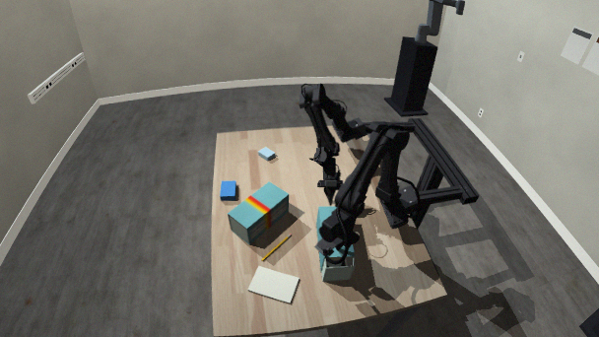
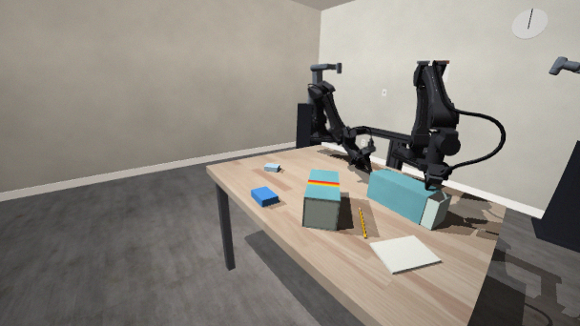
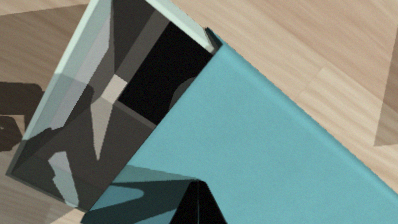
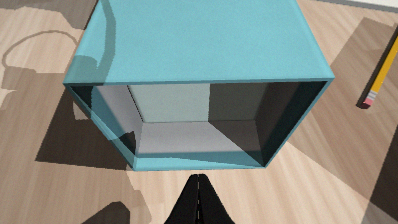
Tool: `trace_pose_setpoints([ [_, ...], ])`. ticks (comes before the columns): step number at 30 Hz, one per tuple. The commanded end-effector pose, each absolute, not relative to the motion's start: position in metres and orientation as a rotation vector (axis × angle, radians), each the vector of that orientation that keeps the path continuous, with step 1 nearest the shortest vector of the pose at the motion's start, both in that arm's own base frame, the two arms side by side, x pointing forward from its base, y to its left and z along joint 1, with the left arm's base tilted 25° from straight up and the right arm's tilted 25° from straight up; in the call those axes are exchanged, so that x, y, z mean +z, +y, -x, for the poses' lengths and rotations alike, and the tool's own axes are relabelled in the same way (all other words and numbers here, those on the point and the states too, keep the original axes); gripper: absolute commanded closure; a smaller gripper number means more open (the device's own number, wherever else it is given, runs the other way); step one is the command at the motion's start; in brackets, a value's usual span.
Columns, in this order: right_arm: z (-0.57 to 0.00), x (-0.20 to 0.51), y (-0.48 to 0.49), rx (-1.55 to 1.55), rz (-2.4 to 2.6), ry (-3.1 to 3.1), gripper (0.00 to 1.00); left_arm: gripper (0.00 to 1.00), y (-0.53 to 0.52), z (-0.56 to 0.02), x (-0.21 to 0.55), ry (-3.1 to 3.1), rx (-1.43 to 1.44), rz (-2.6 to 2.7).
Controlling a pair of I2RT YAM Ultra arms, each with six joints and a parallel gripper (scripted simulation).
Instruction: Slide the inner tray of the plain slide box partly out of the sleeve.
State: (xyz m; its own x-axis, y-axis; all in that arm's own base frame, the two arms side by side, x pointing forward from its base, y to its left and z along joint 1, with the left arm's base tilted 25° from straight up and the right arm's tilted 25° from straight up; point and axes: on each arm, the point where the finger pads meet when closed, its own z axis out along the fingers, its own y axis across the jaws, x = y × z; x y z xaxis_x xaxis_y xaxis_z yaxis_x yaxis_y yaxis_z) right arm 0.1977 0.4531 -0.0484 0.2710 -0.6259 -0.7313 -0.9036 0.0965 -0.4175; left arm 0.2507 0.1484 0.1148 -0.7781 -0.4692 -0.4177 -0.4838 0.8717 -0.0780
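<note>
The plain teal slide box's sleeve (image 1: 327, 215) (image 2: 396, 193) (image 3: 275, 125) (image 4: 200, 40) lies on the table. Its pale tray (image 1: 337, 273) (image 2: 435, 212) (image 3: 82, 85) (image 4: 175, 102) sticks out of the end nearer the top camera; the opposite mouth is hollow, with the tray's pale end deep inside. My left gripper (image 2: 427, 187) (image 3: 198, 191) is shut and empty, at the sleeve's top near the tray side; contact is unclear. My right gripper (image 1: 330, 203) (image 2: 370, 172) (image 4: 198, 184) is shut and empty just outside the hollow mouth. The banded box (image 1: 246, 214) (image 2: 321, 214) shows its band on top and a flush grey end.
A pencil (image 1: 277, 247) (image 2: 362, 222) (image 4: 385, 72) lies between the boxes. A white pad (image 1: 274, 285) (image 2: 405, 254) lies near the tray end. A blue block (image 1: 229, 190) (image 2: 264, 195) and a pale blue block (image 1: 267, 154) (image 2: 272, 168) lie beyond the banded box.
</note>
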Motion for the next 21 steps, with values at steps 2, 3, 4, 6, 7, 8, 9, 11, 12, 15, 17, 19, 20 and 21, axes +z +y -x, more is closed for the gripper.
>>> trace_pose_setpoints([
  [2,-0.189,-0.048,0.46,0.401,1.641,1.423,0.99,0.99,0.156,-0.248,0.145,2.565,0.1,0.687],
  [3,-0.189,-0.048,0.46,0.401,1.641,1.423,0.99,0.99,0.155,-0.248,0.148,2.563,0.098,0.685],
  [4,-0.189,-0.048,0.46,0.401,1.641,1.423,0.99,0.99,0.152,-0.248,0.15,2.558,0.078,0.678],
  [6,-0.189,-0.048,0.46,0.401,1.641,1.423,0.99,0.99,0.151,-0.246,0.155,2.556,0.078,0.678],
  [7,-0.189,-0.048,0.46,0.401,1.641,1.423,0.99,0.99,0.151,-0.245,0.157,2.556,0.078,0.677],
  [8,-0.189,-0.048,0.46,0.401,1.641,1.423,0.99,0.99,0.154,-0.25,0.16,2.534,0.09,0.672],
  [9,-0.189,-0.048,0.46,0.401,1.641,1.423,0.99,0.99,0.154,-0.25,0.16,2.534,0.09,0.672],
  [11,-0.189,-0.048,0.46,0.401,1.641,1.423,0.99,0.99,0.149,-0.244,0.16,2.558,0.093,0.671],
  [12,-0.189,-0.048,0.46,0.401,1.641,1.423,0.99,0.99,0.149,-0.242,0.161,2.559,0.099,0.675],
  [15,-0.189,-0.048,0.46,0.401,1.641,1.423,0.99,0.99,0.149,-0.242,0.166,2.546,0.084,0.675],
  [17,-0.189,-0.048,0.46,0.401,1.641,1.423,0.99,0.99,0.148,-0.245,0.166,2.542,0.083,0.664],
  [19,-0.189,-0.048,0.46,0.401,1.641,1.423,0.99,0.99,0.146,-0.246,0.167,2.536,0.087,0.671],
  [20,-0.189,-0.048,0.46,0.401,1.641,1.423,0.99,0.99,0.149,-0.246,0.17,2.526,0.093,0.673],
  [21,-0.189,-0.048,0.46,0.401,1.641,1.423,0.99,0.99,0.15,-0.247,0.172,2.521,0.096,0.671],
])
